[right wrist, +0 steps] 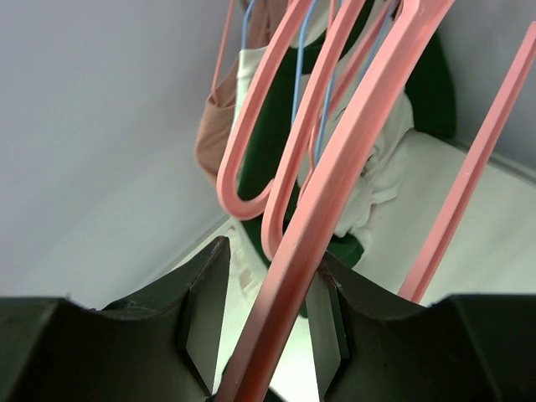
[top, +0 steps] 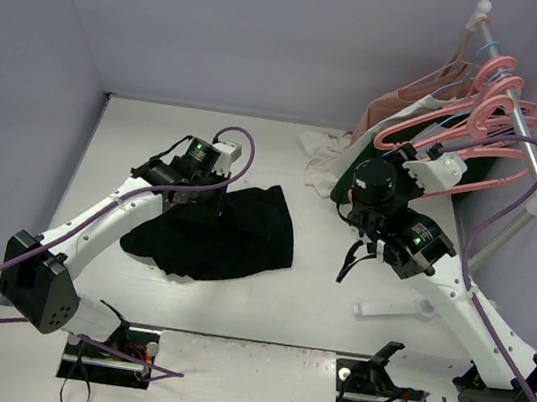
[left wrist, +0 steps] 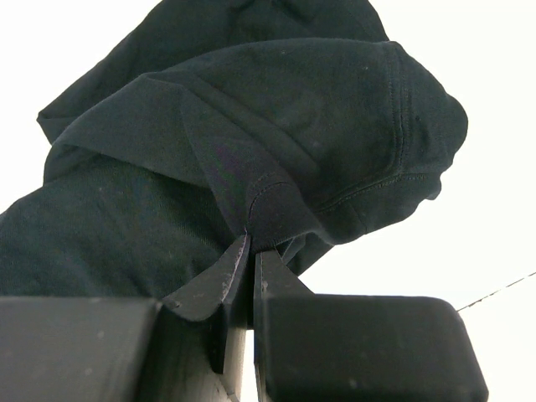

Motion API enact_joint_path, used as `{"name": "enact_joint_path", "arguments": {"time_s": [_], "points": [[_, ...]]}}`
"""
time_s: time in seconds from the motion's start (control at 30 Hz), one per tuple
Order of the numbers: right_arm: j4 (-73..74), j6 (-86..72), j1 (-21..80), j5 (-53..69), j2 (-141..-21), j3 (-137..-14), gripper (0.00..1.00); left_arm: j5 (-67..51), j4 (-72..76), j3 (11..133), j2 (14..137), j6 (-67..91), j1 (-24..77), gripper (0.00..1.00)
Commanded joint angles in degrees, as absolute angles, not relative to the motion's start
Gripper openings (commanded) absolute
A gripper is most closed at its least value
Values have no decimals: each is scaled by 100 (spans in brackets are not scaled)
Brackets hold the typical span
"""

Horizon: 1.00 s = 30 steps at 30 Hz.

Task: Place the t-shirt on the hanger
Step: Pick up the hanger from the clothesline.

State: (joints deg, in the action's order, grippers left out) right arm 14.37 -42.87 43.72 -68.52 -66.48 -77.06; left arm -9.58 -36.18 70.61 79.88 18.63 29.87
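T-shirt (left wrist: 276,126) fold sits thinly clamped in left gripper (left wrist: 251,251); we judge it may slip. Right gripper (right wrist: 268,255) straddles hanger (right wrist: 335,167); we cannot tell whether it grips.

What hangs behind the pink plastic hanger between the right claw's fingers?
Behind that hanger: more pink hangers, a dark green garment, a white garment and a beige one. The pink bars cover much of them, hiding their shapes.
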Motion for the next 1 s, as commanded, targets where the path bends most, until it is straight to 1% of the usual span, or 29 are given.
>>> {"name": "enact_joint_path", "arguments": {"time_s": [0.0,0.2,0.37,0.47,0.63,0.87,0.97], "points": [[1187,-4596,4672,-7274,-6502,-7666,0,-954,-3498,7260,7907,1860,2944,0],[1187,-5133,5301,-7168,-6263,-7117,0,-887,-3507,7225,7866,1864,2936,0],[1191,-5765,5887,-6795,-6166,-6444,0,-843,-3516,7225,7875,1903,2908,0],[1192,-6210,6204,-6460,-6270,-6156,0,-784,-3556,7230,7889,1887,2866,0],[1195,-6724,6681,-5926,-6720,-6032,0,-593,-3701,7307,7882,1808,2728,0],[1128,-6228,6917,-4799,-7414,-6474,0,-490,-3810,7446,7958,1581,2217,0],[917,-5530,6923,-4176,-7582,-6694,0,-440,-3848,7563,8027,1400,2046,0]]}}
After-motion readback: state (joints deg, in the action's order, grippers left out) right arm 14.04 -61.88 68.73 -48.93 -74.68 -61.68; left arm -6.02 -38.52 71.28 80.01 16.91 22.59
